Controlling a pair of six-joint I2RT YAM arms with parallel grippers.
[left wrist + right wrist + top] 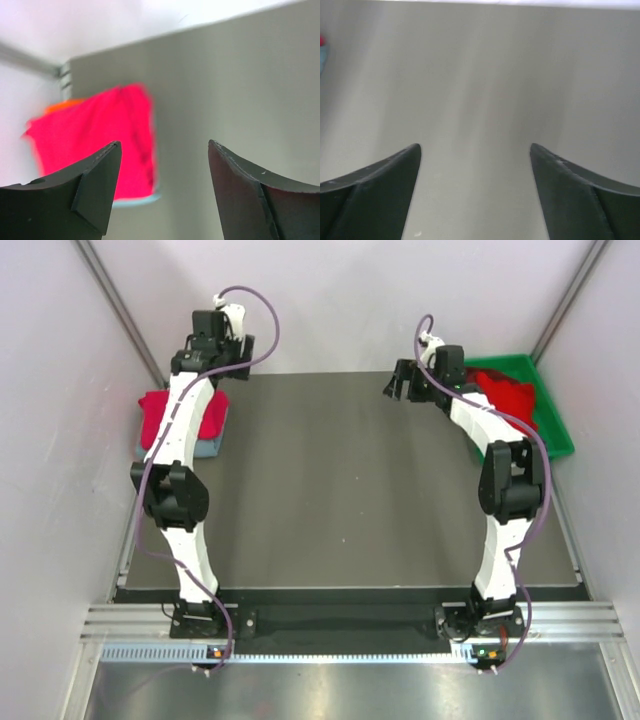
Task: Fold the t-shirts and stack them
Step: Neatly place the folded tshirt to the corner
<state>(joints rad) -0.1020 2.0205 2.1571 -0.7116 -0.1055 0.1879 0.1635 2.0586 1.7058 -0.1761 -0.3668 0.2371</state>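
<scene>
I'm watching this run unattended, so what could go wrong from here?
The folded stack sits at the table's left edge under the left arm; a low swing could knock it askew.
The red cloth in the green bin is bunched; the open right gripper might grab more than one shirt.

From above, the left arm (182, 430) hides the middle of the folded red t-shirt (152, 418); the grey-blue t-shirt (212, 448) beneath shows only an edge. The right arm (478, 420) covers part of the red t-shirts (512, 390) in the green bin (556, 435). The left wrist view blurs the stack (95, 135).
</scene>
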